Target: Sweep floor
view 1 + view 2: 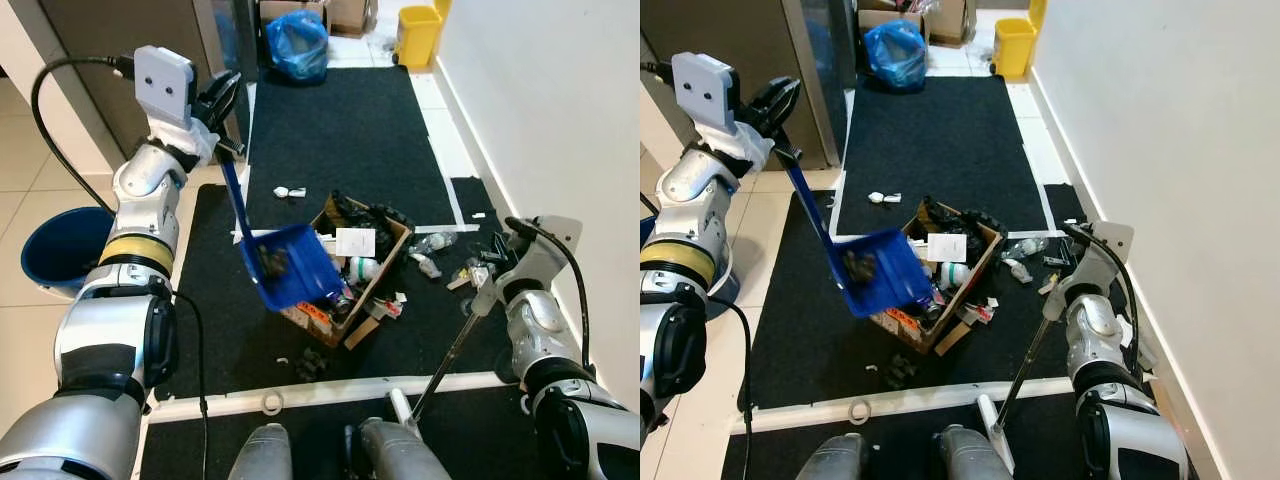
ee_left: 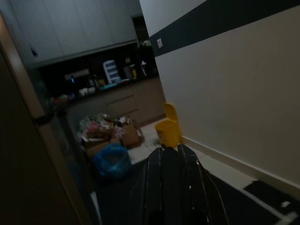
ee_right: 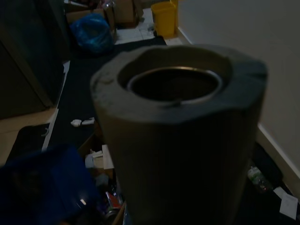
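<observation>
Head views: the left gripper (image 1: 228, 100) is clamped on the blue dustpan (image 1: 288, 264) handle; long axis slopes down from the gripper, pan tilted over the cardboard box (image 1: 385, 272). The box's white label is illegible.

Right wrist view: the broom handle (image 3: 178, 136) points toward the camera; right gripper state cannot be determined.

No readable text in any view. White paper slip (image 1: 355, 241) in the cardboard box (image 1: 392, 262) is too small to make out; printed packaging (image 1: 316, 316) at the box's front edge shows colours only, no legible letters or numbers.
</observation>
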